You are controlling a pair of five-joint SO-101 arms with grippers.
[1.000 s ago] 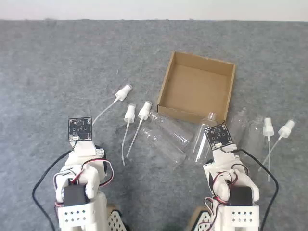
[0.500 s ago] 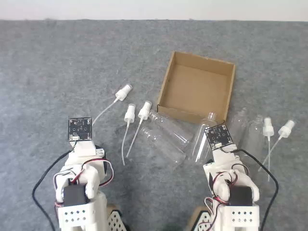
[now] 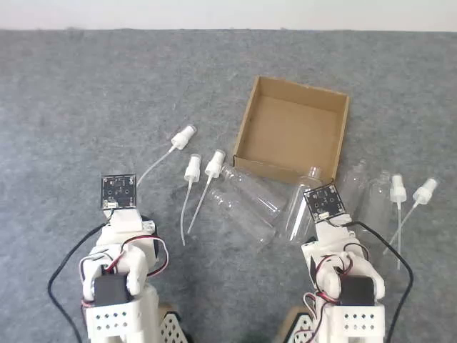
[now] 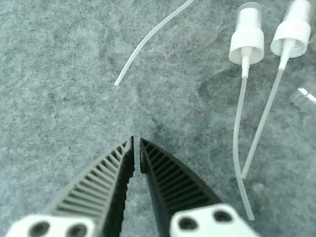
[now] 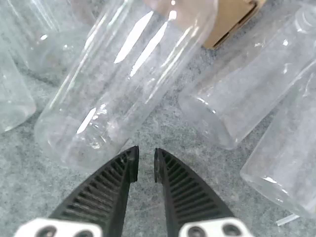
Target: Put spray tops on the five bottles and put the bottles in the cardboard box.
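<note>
The open cardboard box (image 3: 246, 132) stands at the middle back. Clear bottles lie on their sides before it: two (image 3: 251, 189) (image 3: 239, 214) left of my right arm, one (image 3: 302, 194) just ahead of it, two more (image 3: 353, 180) (image 3: 376, 200) to its right. Three white spray tops (image 3: 183, 136) (image 3: 192, 169) (image 3: 214, 164) lie left of the bottles, two (image 3: 398, 189) (image 3: 426, 191) at the far right. My left gripper (image 4: 137, 142) is shut and empty over bare carpet, short of two spray tops (image 4: 246, 32) (image 4: 292, 29). My right gripper (image 5: 145, 152) is shut and empty, just short of a bottle's base (image 5: 84, 133).
Grey carpet (image 3: 86, 107) covers the table, with free room at the left and back left. Both arms sit at the near edge, their bases (image 3: 114, 286) (image 3: 343, 286) low in the high view.
</note>
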